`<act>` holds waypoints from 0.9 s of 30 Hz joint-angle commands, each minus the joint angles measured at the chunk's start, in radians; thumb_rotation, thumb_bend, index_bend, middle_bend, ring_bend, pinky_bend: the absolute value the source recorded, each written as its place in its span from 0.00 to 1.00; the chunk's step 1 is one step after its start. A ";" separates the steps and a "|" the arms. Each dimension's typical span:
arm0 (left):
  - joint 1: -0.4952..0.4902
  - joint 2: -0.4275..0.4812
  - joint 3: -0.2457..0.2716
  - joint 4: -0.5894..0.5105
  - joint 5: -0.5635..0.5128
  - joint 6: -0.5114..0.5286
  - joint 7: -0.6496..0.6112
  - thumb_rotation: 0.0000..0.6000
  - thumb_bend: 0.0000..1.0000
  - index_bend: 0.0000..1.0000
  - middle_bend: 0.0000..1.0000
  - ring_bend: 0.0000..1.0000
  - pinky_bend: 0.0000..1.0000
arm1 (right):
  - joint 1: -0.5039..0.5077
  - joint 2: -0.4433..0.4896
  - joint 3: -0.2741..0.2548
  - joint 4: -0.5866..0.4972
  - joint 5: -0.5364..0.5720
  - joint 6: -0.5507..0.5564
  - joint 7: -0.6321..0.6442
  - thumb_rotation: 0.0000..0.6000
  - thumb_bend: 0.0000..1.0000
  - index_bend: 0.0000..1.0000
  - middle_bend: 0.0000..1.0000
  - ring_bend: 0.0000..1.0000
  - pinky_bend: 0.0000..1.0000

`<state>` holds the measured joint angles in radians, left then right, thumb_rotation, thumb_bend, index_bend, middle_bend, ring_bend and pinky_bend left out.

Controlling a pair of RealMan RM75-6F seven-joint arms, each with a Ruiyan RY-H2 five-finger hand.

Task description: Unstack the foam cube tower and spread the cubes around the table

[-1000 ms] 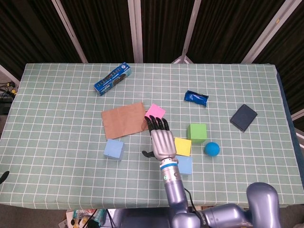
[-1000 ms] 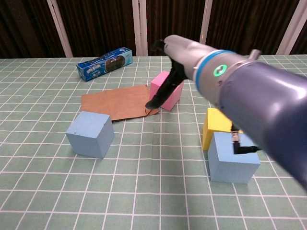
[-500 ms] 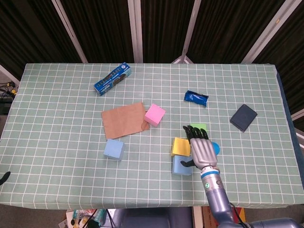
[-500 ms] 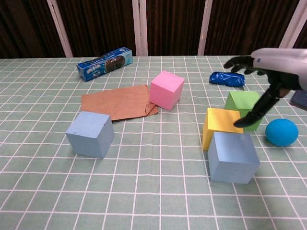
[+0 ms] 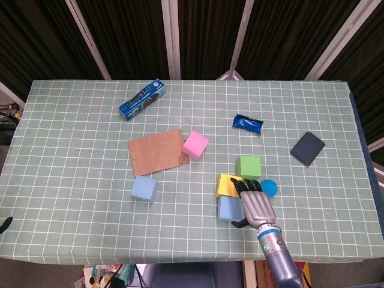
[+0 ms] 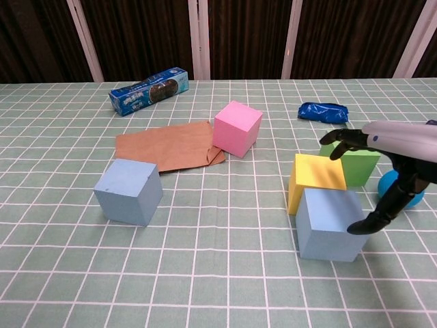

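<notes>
Five foam cubes lie apart or side by side on the table, none stacked. A pink cube (image 5: 195, 145) (image 6: 237, 127) sits at the edge of the brown paper. One blue cube (image 5: 144, 188) (image 6: 129, 190) stands alone on the left. A yellow cube (image 5: 227, 185) (image 6: 315, 176) touches a second blue cube (image 5: 228, 208) (image 6: 330, 222) in front of it, and a green cube (image 5: 248, 166) (image 6: 355, 164) stands behind them. My right hand (image 5: 257, 204) (image 6: 403, 140) hovers open just right of that blue cube, fingers spread, holding nothing. The head view shows only a fingertip of my left hand, at its left edge.
A blue ball (image 5: 269, 187) (image 6: 390, 184) lies right of the yellow cube, partly behind my hand. Brown paper (image 5: 156, 150), a blue cookie box (image 5: 141, 99), a blue packet (image 5: 248, 123) and a dark wallet (image 5: 307, 148) lie further back.
My right hand left the pink cube, swung right past the yellow cube, then drew back toward the near edge beside the right blue cube. No cube moved.
</notes>
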<state>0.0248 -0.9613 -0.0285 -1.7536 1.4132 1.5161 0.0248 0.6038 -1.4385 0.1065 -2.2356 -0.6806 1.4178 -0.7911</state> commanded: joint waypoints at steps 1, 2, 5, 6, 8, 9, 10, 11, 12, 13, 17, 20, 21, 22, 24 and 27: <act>0.001 0.002 0.001 0.000 0.003 0.002 -0.004 1.00 0.30 0.12 0.00 0.00 0.02 | 0.007 -0.015 -0.007 0.011 0.011 0.001 -0.015 1.00 0.13 0.00 0.18 0.06 0.00; 0.001 0.002 0.001 0.001 0.004 0.002 -0.006 1.00 0.30 0.12 0.00 0.00 0.02 | 0.010 -0.022 -0.008 0.016 0.017 0.004 -0.020 1.00 0.13 0.00 0.19 0.06 0.00; 0.002 0.005 0.001 0.002 0.004 0.003 -0.013 1.00 0.30 0.12 0.00 0.00 0.02 | 0.018 -0.041 -0.005 0.035 0.046 0.018 -0.040 1.00 0.13 0.00 0.20 0.06 0.00; 0.003 0.005 0.000 0.003 0.003 0.004 -0.015 1.00 0.31 0.12 0.00 0.00 0.02 | 0.020 -0.046 -0.003 0.040 0.053 0.026 -0.047 1.00 0.13 0.00 0.20 0.06 0.00; 0.003 0.006 -0.001 0.004 0.000 0.005 -0.017 1.00 0.30 0.12 0.00 0.00 0.02 | 0.023 -0.056 -0.001 0.054 0.057 0.045 -0.063 1.00 0.13 0.00 0.20 0.06 0.00; 0.003 0.006 -0.002 0.004 0.000 0.005 -0.017 1.00 0.30 0.12 0.00 0.00 0.02 | 0.024 -0.061 -0.002 0.058 0.058 0.054 -0.069 1.00 0.13 0.00 0.20 0.06 0.00; 0.003 0.005 -0.002 0.004 -0.001 0.005 -0.016 1.00 0.30 0.12 0.00 0.00 0.02 | 0.024 -0.065 -0.002 0.060 0.059 0.061 -0.074 1.00 0.13 0.00 0.20 0.06 0.00; 0.003 0.005 -0.002 0.004 -0.001 0.005 -0.015 1.00 0.30 0.12 0.00 0.00 0.02 | 0.025 -0.067 -0.003 0.061 0.063 0.065 -0.078 1.00 0.13 0.00 0.20 0.06 0.00; 0.003 0.004 -0.001 0.003 0.000 0.005 -0.013 1.00 0.31 0.12 0.00 0.00 0.02 | 0.026 -0.069 -0.003 0.061 0.066 0.068 -0.083 1.00 0.13 0.00 0.21 0.06 0.00; 0.003 0.004 -0.001 0.003 0.000 0.004 -0.011 1.00 0.31 0.12 0.00 0.00 0.02 | 0.027 -0.070 -0.004 0.061 0.069 0.070 -0.087 1.00 0.13 0.00 0.21 0.06 0.00; 0.003 0.002 0.002 0.002 0.004 0.004 -0.005 1.00 0.31 0.12 0.00 0.00 0.02 | 0.029 -0.072 -0.002 0.057 0.077 0.072 -0.091 1.00 0.13 0.00 0.22 0.07 0.00; 0.004 0.002 0.001 0.002 0.004 0.007 -0.006 1.00 0.30 0.12 0.00 0.00 0.02 | 0.027 -0.067 0.006 0.057 0.070 0.084 -0.085 1.00 0.13 0.00 0.22 0.07 0.00; 0.004 0.002 0.001 0.002 0.003 0.007 -0.006 1.00 0.30 0.12 0.00 0.00 0.02 | 0.028 -0.065 0.006 0.058 0.068 0.089 -0.089 1.00 0.13 0.00 0.22 0.07 0.00; 0.004 0.003 0.000 0.002 0.001 0.006 -0.008 1.00 0.30 0.12 0.00 0.00 0.02 | 0.028 -0.062 0.006 0.058 0.067 0.094 -0.095 1.00 0.13 0.00 0.22 0.07 0.00; 0.004 0.004 -0.002 0.002 -0.002 0.006 -0.011 1.00 0.30 0.12 0.00 0.00 0.02 | 0.029 -0.052 0.001 0.048 0.080 0.097 -0.110 1.00 0.13 0.00 0.22 0.07 0.00; 0.004 0.004 -0.002 0.002 -0.002 0.005 -0.012 1.00 0.30 0.12 0.00 0.00 0.02 | 0.036 -0.032 -0.001 0.030 0.122 0.090 -0.134 1.00 0.13 0.00 0.22 0.07 0.00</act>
<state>0.0290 -0.9569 -0.0300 -1.7514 1.4114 1.5215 0.0133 0.6353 -1.4831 0.1076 -2.1947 -0.5802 1.5108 -0.9107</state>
